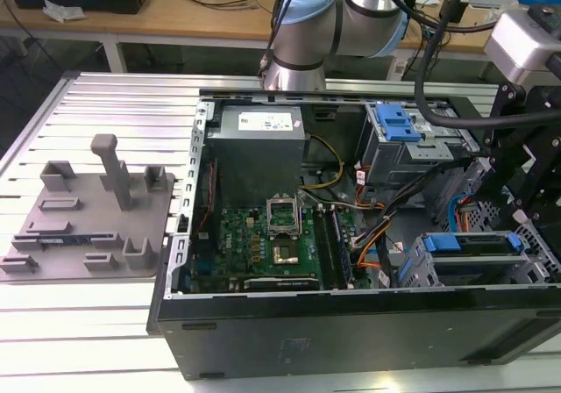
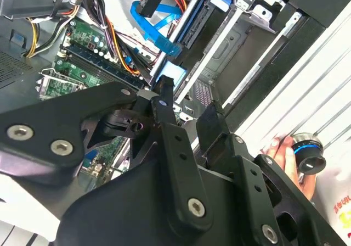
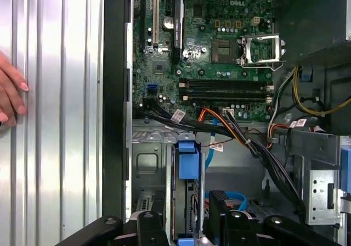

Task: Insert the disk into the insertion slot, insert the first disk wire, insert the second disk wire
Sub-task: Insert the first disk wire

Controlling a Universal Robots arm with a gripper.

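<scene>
the gripper (image 3: 184,217) is hovering released over the disk (image 3: 186,163), its two black fingers (image 3: 151,227) standing apart on either side of the blue carrier and, as far as both wrist views are showing, clasping nothing. the disk is sitting in the insertion slot (image 1: 414,266), in the corner of the computer case (image 1: 263,323) by its near wall, toward the exterior view's right. it seems to be standing on edge, its long axis running along that near wall and its blue end pointing at the motherboard (image 1: 272,235).

the wire bundle (image 3: 247,141) is crossing just past the blue end, and the blue cable (image 2: 156,23) is hanging loose beside the cage. i'm judging that a finger could be snagging these strands if it drops off-line, or nudging the carrier askew in the bay. a person's hand (image 3: 11,92) is resting on the slatted table (image 3: 55,147) just beside the case edge, near enough to be at risk from a wide swing.
</scene>
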